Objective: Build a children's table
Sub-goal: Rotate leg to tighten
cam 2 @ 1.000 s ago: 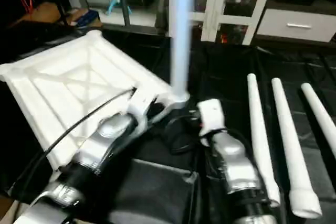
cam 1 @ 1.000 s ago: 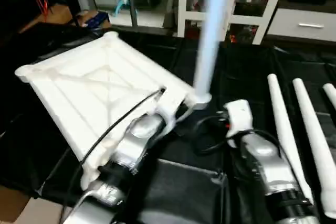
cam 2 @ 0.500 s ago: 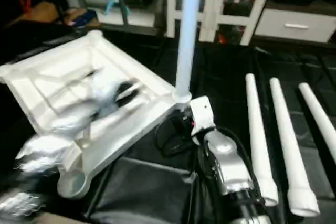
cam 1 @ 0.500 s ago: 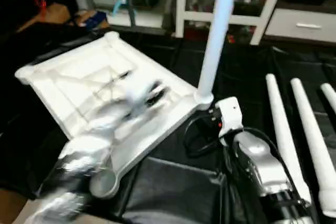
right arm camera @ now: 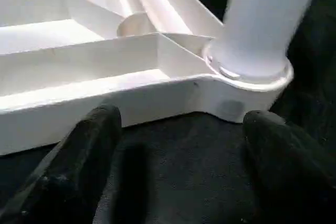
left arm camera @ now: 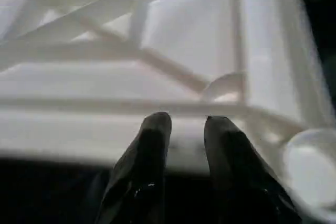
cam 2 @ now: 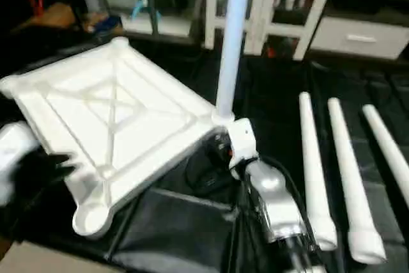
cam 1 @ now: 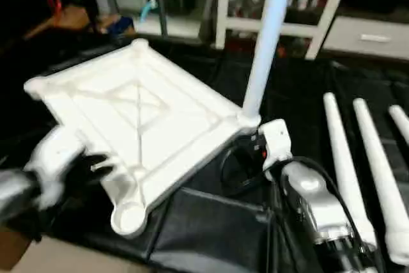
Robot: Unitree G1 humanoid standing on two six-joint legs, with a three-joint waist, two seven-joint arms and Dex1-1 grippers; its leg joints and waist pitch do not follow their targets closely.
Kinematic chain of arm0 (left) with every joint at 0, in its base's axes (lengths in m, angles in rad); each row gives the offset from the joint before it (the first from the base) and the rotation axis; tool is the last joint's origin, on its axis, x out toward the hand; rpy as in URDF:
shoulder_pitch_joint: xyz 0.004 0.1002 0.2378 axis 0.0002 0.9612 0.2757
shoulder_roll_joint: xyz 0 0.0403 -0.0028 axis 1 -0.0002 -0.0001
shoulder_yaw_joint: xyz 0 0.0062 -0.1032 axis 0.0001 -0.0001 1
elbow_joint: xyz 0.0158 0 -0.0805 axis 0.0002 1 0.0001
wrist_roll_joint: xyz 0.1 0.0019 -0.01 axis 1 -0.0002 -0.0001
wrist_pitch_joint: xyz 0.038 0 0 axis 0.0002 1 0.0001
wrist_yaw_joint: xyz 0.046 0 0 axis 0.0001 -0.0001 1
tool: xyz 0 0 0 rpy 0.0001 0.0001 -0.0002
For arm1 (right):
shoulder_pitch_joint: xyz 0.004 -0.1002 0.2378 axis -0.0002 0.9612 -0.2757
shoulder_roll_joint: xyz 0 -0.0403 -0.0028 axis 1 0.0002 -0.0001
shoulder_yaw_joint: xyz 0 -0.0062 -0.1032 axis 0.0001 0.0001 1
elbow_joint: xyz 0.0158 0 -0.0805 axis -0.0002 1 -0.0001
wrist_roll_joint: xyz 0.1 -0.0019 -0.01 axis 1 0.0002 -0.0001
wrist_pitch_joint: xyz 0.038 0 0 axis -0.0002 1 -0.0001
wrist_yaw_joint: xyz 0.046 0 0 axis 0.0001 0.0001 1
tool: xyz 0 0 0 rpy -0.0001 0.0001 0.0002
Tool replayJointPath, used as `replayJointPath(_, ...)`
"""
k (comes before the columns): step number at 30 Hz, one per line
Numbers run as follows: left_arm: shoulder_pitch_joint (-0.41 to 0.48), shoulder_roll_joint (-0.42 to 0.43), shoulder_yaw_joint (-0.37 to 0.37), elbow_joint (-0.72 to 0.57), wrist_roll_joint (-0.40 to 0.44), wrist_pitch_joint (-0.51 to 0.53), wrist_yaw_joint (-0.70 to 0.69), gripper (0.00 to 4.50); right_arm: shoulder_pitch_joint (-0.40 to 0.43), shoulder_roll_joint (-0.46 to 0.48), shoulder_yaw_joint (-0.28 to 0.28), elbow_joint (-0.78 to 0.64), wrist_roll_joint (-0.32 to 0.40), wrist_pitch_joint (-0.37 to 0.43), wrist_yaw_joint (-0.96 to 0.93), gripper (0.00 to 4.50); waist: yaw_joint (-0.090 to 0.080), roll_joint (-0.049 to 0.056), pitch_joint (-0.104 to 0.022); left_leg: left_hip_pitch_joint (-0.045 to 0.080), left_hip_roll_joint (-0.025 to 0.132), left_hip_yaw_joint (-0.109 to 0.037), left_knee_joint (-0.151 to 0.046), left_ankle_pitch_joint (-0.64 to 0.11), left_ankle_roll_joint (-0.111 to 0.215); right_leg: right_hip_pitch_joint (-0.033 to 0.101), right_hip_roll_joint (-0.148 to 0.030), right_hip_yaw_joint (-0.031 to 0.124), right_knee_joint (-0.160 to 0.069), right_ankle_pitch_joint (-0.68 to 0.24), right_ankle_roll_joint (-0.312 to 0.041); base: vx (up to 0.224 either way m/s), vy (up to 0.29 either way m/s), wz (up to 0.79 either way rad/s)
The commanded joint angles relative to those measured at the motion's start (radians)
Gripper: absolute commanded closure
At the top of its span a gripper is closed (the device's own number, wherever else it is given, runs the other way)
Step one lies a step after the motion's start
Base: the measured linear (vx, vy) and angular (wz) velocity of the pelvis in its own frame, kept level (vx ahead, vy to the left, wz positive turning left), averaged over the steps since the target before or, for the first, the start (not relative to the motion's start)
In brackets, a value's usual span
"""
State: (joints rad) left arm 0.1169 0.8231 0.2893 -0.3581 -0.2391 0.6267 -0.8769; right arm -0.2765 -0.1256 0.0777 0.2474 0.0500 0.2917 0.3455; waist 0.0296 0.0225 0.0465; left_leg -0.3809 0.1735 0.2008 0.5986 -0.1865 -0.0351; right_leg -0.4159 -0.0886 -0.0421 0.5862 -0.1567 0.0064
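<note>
The table top [cam 1: 137,116] is lying upside down on the black-covered work surface [cam 1: 211,234], X-ribs facing up, tilted like a diamond from the head cam. One leg [cam 1: 265,36] is standing upright in the corner socket nearest the right gripper [right arm camera: 178,129]. That gripper sits just beside that corner with its fingers [right arm camera: 84,150] spread wide, holding nothing. The three spare legs [cam 1: 345,158] are lying side by side off to the right, well apart from the top. The left gripper [left arm camera: 184,124] is at the top's left edge, its two fingers only a narrow gap apart, tips right at the rim, nothing between them. The near corner socket [cam 1: 128,215] is open.
</note>
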Motion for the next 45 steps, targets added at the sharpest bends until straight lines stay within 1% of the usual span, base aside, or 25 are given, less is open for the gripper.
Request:
replayJointPath(1, -0.015, 0.012, -0.004, 0.079, 0.073, -0.028, 0.076, 3.18, -0.009, 0.001, 0.000, -0.006, 0.008, -0.006, 0.006, 0.51, -0.009, 0.012, -0.039, 0.046, 0.045, -0.035, -0.099, -0.520, -0.073, 0.000, -0.032, 0.035, -0.087, -0.508, -0.088, 0.000, 0.000, 0.00)
replayJointPath(2, -0.017, 0.014, -0.012, 0.099, 0.092, -0.040, 0.091, 3.18, -0.009, 0.001, 0.000, -0.006, 0.008, -0.006, 0.007, 0.51, -0.009, 0.010, -0.041, 0.043, 0.042, -0.037, -0.099, -0.523, -0.072, 0.003, -0.032, 0.034, -0.087, -0.517, -0.078, 0.000, 0.000, 0.00)
replayJointPath(4, -0.037, 0.000, -0.025, 0.143, 0.125, -0.036, 0.150, 3.18, -0.008, 0.000, 0.003, -0.008, 0.009, -0.005, 0.008, 0.51, -0.010, 0.014, -0.043, 0.039, 0.043, -0.042, -0.103, -0.515, -0.075, 0.008, -0.035, 0.035, -0.085, -0.509, -0.072, 0.000, 0.000, 0.00)
replayJointPath(5, -0.042, -0.003, -0.028, 0.151, 0.133, -0.036, 0.164, 3.18, -0.008, 0.000, 0.003, -0.009, 0.009, -0.005, 0.008, 0.51, -0.010, 0.013, -0.044, 0.040, 0.044, -0.042, -0.103, -0.520, -0.077, 0.007, -0.034, 0.034, -0.085, -0.502, -0.072, 0.000, 0.000, 0.00)
replayJointPath(7, -0.085, -0.033, -0.049, 0.218, 0.199, -0.036, 0.272, 3.18, -0.007, 0.001, 0.004, -0.013, 0.011, -0.003, 0.008, 0.51, -0.009, 0.012, -0.046, 0.045, 0.043, -0.041, -0.100, -0.525, -0.077, 0.004, -0.033, 0.034, -0.087, -0.485, -0.079, 0.000, 0.000, 0.00)
replayJointPath(10, -0.108, -0.052, -0.069, 0.249, 0.219, -0.022, 0.317, 3.18, -0.008, 0.001, 0.004, -0.010, 0.008, -0.005, 0.007, 0.51, -0.010, 0.011, -0.048, 0.036, 0.043, -0.044, -0.102, -0.507, -0.073, 0.013, -0.037, 0.033, -0.083, -0.465, -0.089, 0.000, 0.000, 0.00)
replayJointPath(13, -0.147, -0.087, -0.104, 0.311, 0.259, -0.046, 0.374, 3.18, -0.010, 0.006, 0.006, -0.012, 0.007, -0.003, 0.006, 0.51, -0.009, 0.009, -0.050, 0.040, 0.042, -0.042, -0.099, -0.507, -0.067, 0.010, -0.036, 0.034, -0.085, -0.457, -0.097, 0.000, 0.000, 0.00)
replayJointPath(14, -0.175, -0.119, -0.128, 0.347, 0.270, -0.064, 0.399, 3.18, -0.011, 0.008, 0.008, -0.012, 0.008, -0.003, 0.006, 0.51, -0.007, 0.009, -0.050, 0.042, 0.042, -0.041, -0.098, -0.504, -0.065, 0.009, -0.036, 0.034, -0.087, -0.449, -0.101, 0.000, 0.000, 0.00)
replayJointPath(15, -0.185, -0.134, -0.141, 0.362, 0.274, -0.071, 0.407, 3.18, -0.011, 0.008, 0.009, -0.012, 0.008, -0.003, 0.006, 0.51, -0.006, 0.009, -0.051, 0.043, 0.041, -0.040, -0.096, -0.502, -0.064, 0.007, -0.035, 0.034, -0.087, -0.446, -0.102, 0.000, 0.000, 0.00)
replayJointPath(17, -0.199, -0.156, -0.157, 0.382, 0.277, -0.075, 0.417, 3.18, -0.012, 0.009, 0.010, -0.012, 0.008, -0.003, 0.006, 0.51, -0.006, 0.008, -0.052, 0.036, 0.042, -0.042, -0.098, -0.484, -0.062, 0.015, -0.038, 0.034, -0.083, -0.425, -0.110, 0.000, 0.000, 0.00)
replayJointPath(18, -0.215, -0.191, -0.176, 0.406, 0.277, -0.073, 0.430, 3.18, -0.013, 0.010, 0.011, -0.013, 0.008, -0.003, 0.007, 0.51, -0.008, 0.009, -0.052, 0.034, 0.042, -0.040, -0.099, -0.479, -0.061, 0.016, -0.036, 0.033, -0.082, -0.417, -0.112, 0.000, 0.000, 0.00)
replayJointPath(20, -0.234, -0.214, -0.209, 0.436, 0.295, -0.093, 0.447, 3.18, -0.015, 0.009, 0.010, -0.014, 0.008, -0.005, 0.009, 0.51, -0.006, 0.006, -0.055, 0.037, 0.042, -0.040, -0.096, -0.471, -0.057, 0.016, -0.038, 0.034, -0.082, -0.398, -0.119, 0.000, 0.000, 0.00)
replayJointPath(25, -0.273, -0.242, -0.223, 0.491, 0.311, -0.130, 0.490, 3.18, -0.016, 0.007, 0.005, -0.016, 0.008, -0.003, 0.006, 0.51, -0.001, 0.006, -0.056, 0.038, 0.042, -0.036, -0.094, -0.453, -0.051, 0.015, -0.036, 0.034, -0.082, -0.379, -0.126, 0.000, 0.000, 0.00)
replayJointPath(26, -0.286, -0.244, -0.231, 0.521, 0.322, -0.155, 0.493, 3.18, -0.016, 0.006, 0.007, -0.016, 0.006, -0.003, 0.007, 0.51, -0.001, 0.006, -0.056, 0.034, 0.043, -0.038, -0.095, -0.443, -0.050, 0.019, -0.037, 0.033, -0.079, -0.369, -0.128, 0.000, 0.000, 0.00)
replayJointPath(29, -0.313, -0.250, -0.243, 0.587, 0.341, -0.217, 0.510, 3.18, -0.017, 0.007, 0.009, -0.017, 0.006, -0.002, 0.009, 0.51, -0.001, 0.004, -0.058, 0.035, 0.042, -0.038, -0.094, -0.437, -0.048, 0.019, -0.038, 0.033, -0.078, -0.364, -0.125, 0.000, 0.000, 0.00)
replayJointPath(30, -0.317, -0.252, -0.243, 0.597, 0.341, -0.226, 0.513, 3.18, -0.017, 0.008, 0.009, -0.017, 0.006, -0.003, 0.009, 0.51, -0.002, 0.004, -0.057, 0.032, 0.042, -0.038, -0.095, -0.432, -0.048, 0.021, -0.038, 0.034, -0.077, -0.359, -0.126, 0.000, 0.000, 0.00)
replayJointPath(32, -0.346, -0.260, -0.257, 0.655, 0.352, -0.333, 0.521, 3.18, -0.019, 0.009, 0.010, -0.015, 0.005, -0.002, 0.009, 0.51, 0.000, 0.002, -0.057, 0.032, 0.040, -0.037, -0.094, -0.422, -0.042, 0.020, -0.037, 0.033, -0.080, -0.355, -0.125, 0.000, 0.000, 0.00)
replayJointPath(33, -0.361, -0.264, -0.265, 0.684, 0.354, -0.382, 0.525, 3.18, -0.020, 0.010, 0.010, -0.014, 0.004, -0.002, 0.008, 0.51, 0.002, 0.002, -0.059, 0.037, 0.042, -0.036, -0.093, -0.420, -0.043, 0.017, -0.038, 0.035, -0.079, -0.345, -0.128, 0.000, 0.000, 0.00)
replayJointPath(35, -0.365, -0.264, -0.269, 0.693, 0.357, -0.391, 0.526, 3.18, -0.020, 0.010, 0.011, -0.014, 0.004, -0.002, 0.008, 0.51, 0.003, 0.003, -0.062, 0.035, 0.046, -0.036, -0.094, -0.408, -0.047, 0.021, -0.040, 0.035, -0.073, -0.318, -0.136, 0.000, 0.000, 0.00)
replayJointPath(36, -0.382, -0.264, -0.285, 0.728, 0.370, -0.428, 0.532, 3.18, -0.020, 0.012, 0.014, -0.015, 0.003, -0.001, 0.008, 0.51, 0.004, 0.003, -0.060, 0.035, 0.044, -0.034, -0.093, -0.401, -0.044, 0.018, -0.037, 0.035, -0.074, -0.308, -0.139, 0.000, 0.000, 0.00)
replayJointPath(37, -0.395, -0.269, -0.293, 0.750, 0.377, -0.445, 0.534, 3.18, -0.019, 0.012, 0.016, -0.018, 0.003, 0.000, 0.010, 0.51, 0.006, 0.004, -0.062, 0.039, 0.045, -0.032, -0.092, -0.401, -0.045, 0.016, -0.038, 0.036, -0.072, -0.298, -0.142, 0.000, 0.000, 0.00)
replayJointPath(39, -0.443, -0.286, -0.313, 0.807, 0.392, -0.479, 0.538, 3.18, -0.018, 0.012, 0.017, -0.021, 0.003, 0.001, 0.011, 0.51, 0.006, 0.004, -0.063, 0.036, 0.045, -0.032, -0.092, -0.386, -0.048, 0.019, -0.038, 0.037, -0.069, -0.279, -0.146, 0.000, 0.000, 0.00)
replayJointPath(40, -0.457, -0.291, -0.320, 0.825, 0.397, -0.489, 0.539, 3.18, -0.018, 0.013, 0.016, -0.021, 0.003, 0.001, 0.010, 0.51, 0.007, 0.004, -0.063, 0.038, 0.045, -0.031, -0.092, -0.386, -0.048, 0.018, -0.038, 0.037, -0.070, -0.277, -0.147, 0.000, 0.000, 0.00)
replayJointPath(42, -0.483, -0.297, -0.331, 0.870, 0.410, -0.524, 0.544, 3.18, -0.018, 0.014, 0.016, -0.023, 0.003, 0.003, 0.008, 0.51, 0.007, 0.005, -0.062, 0.033, 0.045, -0.032, -0.093, -0.370, -0.049, 0.023, -0.040, 0.036, -0.068, -0.265, -0.149, 0.000, 0.000, 0.00)
replayJointPath(45, -0.528, -0.309, -0.350, 0.943, 0.430, -0.576, 0.554, 3.18, -0.011, 0.016, 0.019, -0.034, 0.002, 0.007, 0.006, 0.51, 0.007, 0.003, -0.067, 0.030, 0.046, -0.033, -0.090, -0.335, -0.048, 0.030, -0.042, 0.036, -0.060, -0.214, -0.154, 0.000, 0.000, 0.00)
